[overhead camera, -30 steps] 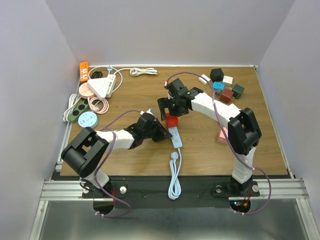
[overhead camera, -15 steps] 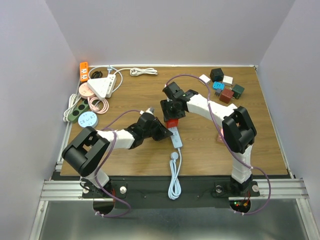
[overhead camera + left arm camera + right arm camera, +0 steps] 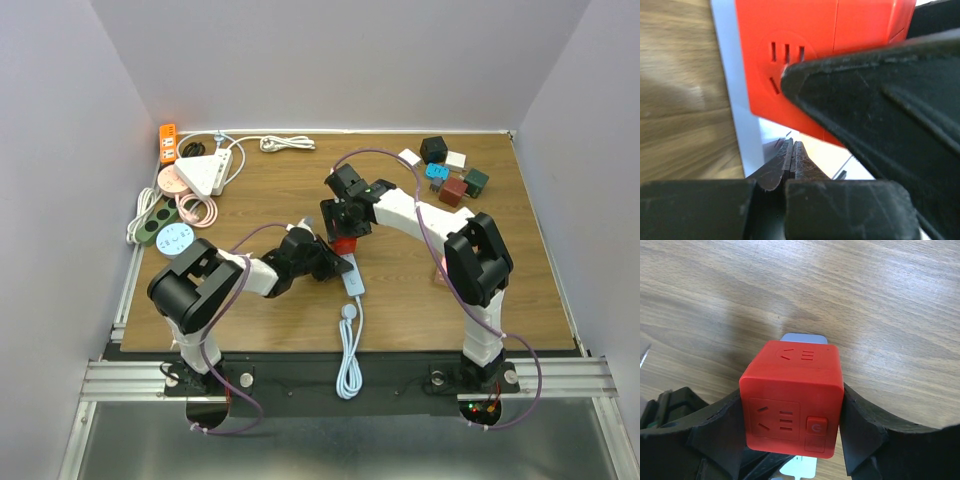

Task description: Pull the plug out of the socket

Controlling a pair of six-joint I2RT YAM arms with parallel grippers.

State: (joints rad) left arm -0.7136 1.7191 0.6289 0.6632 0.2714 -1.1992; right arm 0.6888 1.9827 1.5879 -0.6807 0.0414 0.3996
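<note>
The plug is a red cube sitting on the far end of a white socket strip in the middle of the table. My right gripper comes down over it. In the right wrist view its black fingers press both side faces of the red cube, so the right gripper is shut on it. My left gripper is shut with nothing between its tips. In the left wrist view the left gripper lies low over the white strip, right beside the red cube.
The strip's white cable and plug run toward the near edge. Several small cube adapters sit at the back right. Power strips and coiled cords crowd the back left. A pink item lies behind the right arm.
My right gripper has dropped onto the red cube and closed on its sides. The left arm's elbow has swung right, and its shut tips have stayed at the strip.
</note>
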